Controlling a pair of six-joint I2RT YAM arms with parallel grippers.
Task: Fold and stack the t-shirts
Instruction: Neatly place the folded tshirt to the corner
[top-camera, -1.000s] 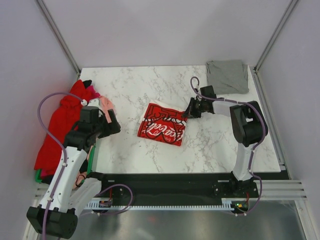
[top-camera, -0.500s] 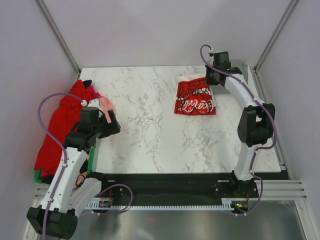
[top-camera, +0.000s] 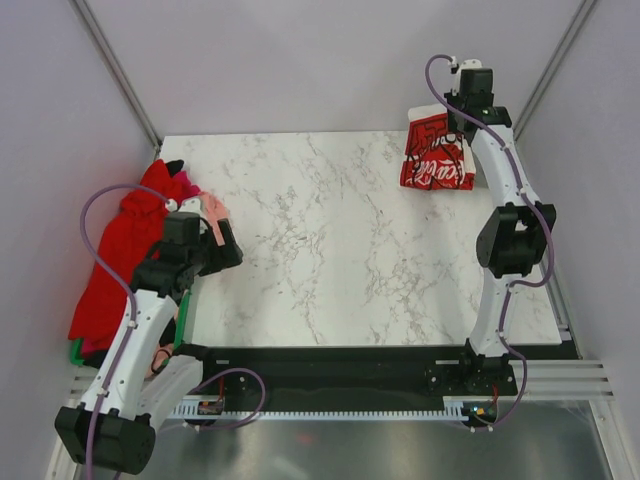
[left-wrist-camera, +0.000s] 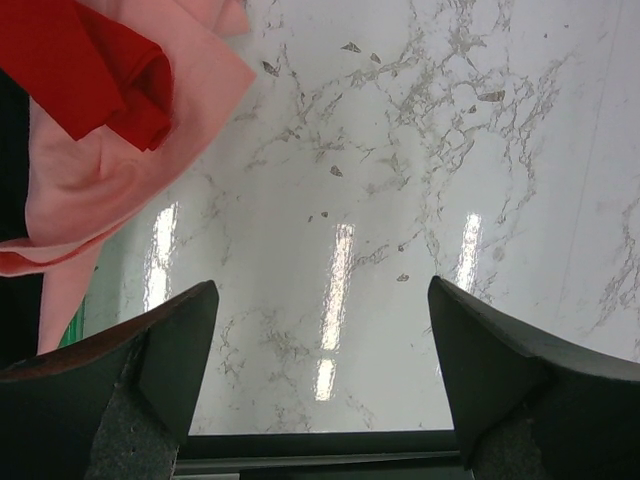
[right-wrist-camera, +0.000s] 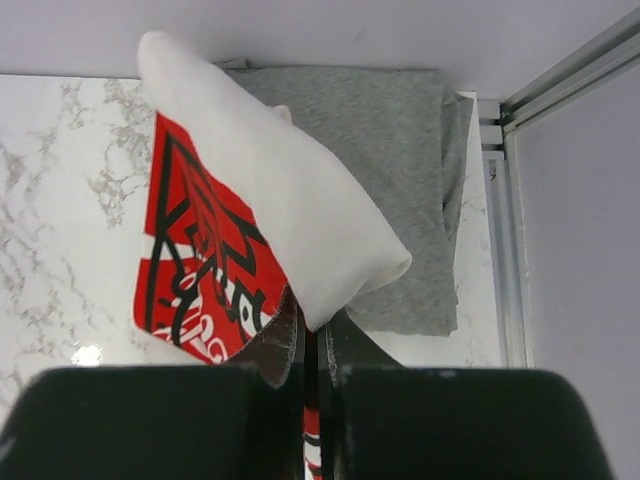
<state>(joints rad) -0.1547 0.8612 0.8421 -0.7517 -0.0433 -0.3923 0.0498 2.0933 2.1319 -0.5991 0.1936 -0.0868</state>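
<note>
You have a white marble-patterned table top (top-camera: 330, 250) with grey veins, closed in by pale walls (top-camera: 320, 60). A slanting aluminium post (top-camera: 113, 70) stands at the far left corner, another post (top-camera: 548, 75) at the far right. Along the near edge run a black rail (top-camera: 330, 358), a white slotted strip (top-camera: 340, 408) and brushed metal sheet (top-camera: 350, 450).

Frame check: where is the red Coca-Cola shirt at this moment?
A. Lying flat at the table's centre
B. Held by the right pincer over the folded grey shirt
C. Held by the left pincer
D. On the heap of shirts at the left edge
B: in the right wrist view the right pincer is shut on the Coca-Cola shirt, with the grey shirt lying just beyond it in the far right corner.
</note>
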